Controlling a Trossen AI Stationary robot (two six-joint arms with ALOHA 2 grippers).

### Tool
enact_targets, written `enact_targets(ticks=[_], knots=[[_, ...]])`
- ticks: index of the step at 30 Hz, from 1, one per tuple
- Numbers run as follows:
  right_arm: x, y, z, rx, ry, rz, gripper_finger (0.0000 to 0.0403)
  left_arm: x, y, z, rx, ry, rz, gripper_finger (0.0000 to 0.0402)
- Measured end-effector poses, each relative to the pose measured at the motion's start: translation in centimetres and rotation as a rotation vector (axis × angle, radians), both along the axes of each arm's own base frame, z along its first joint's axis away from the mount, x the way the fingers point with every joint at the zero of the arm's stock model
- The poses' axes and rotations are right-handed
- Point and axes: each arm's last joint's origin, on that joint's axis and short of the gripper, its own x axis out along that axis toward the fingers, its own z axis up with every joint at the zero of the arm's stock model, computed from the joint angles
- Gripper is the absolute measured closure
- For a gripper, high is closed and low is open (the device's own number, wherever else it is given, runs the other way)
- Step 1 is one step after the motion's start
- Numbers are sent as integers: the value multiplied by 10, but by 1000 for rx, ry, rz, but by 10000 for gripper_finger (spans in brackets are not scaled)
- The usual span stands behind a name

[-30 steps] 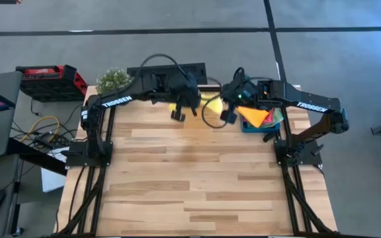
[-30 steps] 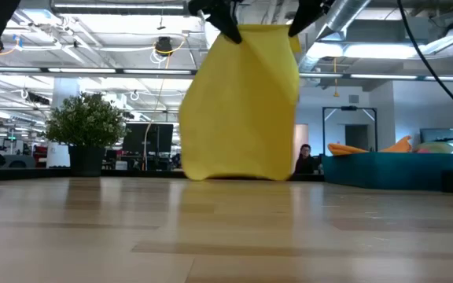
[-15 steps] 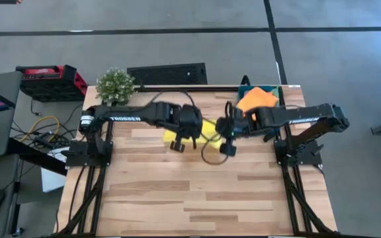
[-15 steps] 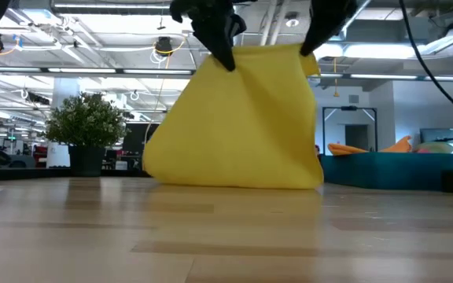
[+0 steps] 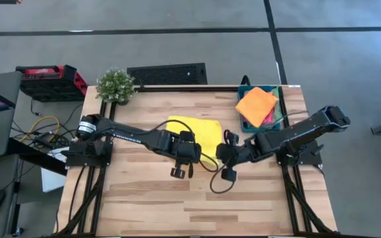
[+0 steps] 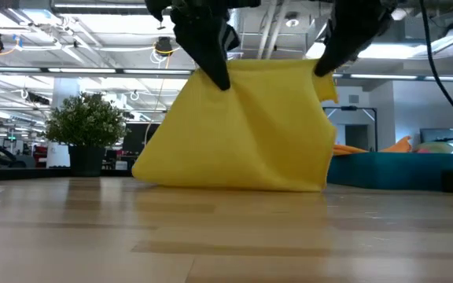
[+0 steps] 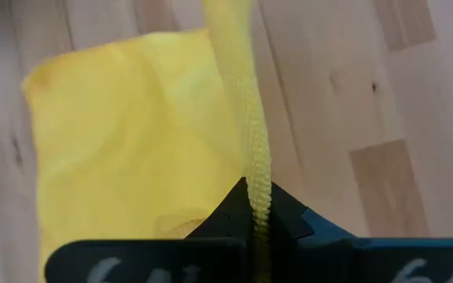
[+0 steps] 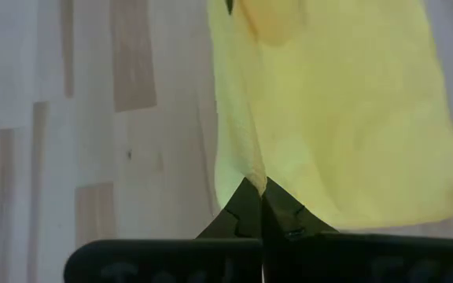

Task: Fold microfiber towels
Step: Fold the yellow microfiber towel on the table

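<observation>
— Which step is judged to be in hand?

— The spreading. The yellow towel (image 5: 194, 134) is held over the table (image 5: 144, 198) by two corners, its far edge already laid on the wood. One corner is pinched by the left gripper (image 7: 255, 206), the other by the right gripper (image 8: 255, 189), both clamped on the cloth.

— And what is called for next?

— The held edge should be lowered flat, evenly, before any fold is made. An orange towel (image 5: 256, 104) is seen waiting in the teal bin (image 5: 243, 124).
</observation>
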Motion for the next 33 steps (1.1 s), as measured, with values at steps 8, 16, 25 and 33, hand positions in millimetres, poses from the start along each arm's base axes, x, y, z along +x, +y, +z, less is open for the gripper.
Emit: enact_targets(ticks=[8, 16, 25, 33], knots=[[-5, 2, -29, 20, -14, -13, 400, -2, -11, -27, -46, -33, 76, 401], [0, -29, -44, -29, -29, -128, 397, -1, 16, -33, 86, -49, 218, 401], [10, -65, -62, -121, 23, -253, 396, 7, 64, -41, 100, -43, 362, 401], [19, -93, -80, -213, 83, -318, 395, 16, 100, -63, 111, -3, 369, 401]])
